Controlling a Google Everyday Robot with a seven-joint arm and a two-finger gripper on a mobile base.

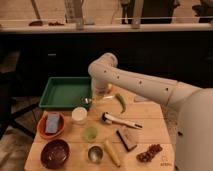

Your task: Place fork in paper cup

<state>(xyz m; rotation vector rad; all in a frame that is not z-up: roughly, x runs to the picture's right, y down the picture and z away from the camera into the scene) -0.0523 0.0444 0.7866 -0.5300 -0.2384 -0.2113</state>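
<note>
The tool (101,93) sits over the fork (89,100) — open or clamped, cannot tell — paper cup (79,114) near.

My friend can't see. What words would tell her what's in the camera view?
A white robot arm reaches over a wooden table, its gripper down at a silver fork beside a green tray. The paper cup stands apart, nearer the camera.

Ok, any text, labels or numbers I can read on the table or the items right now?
None readable.
Small dark mark at the table's near right corner: too blurred to read.
Paper cup, fork, tray: no print visible.
Gripper is beside the tray's right edge, at the fork.
</note>
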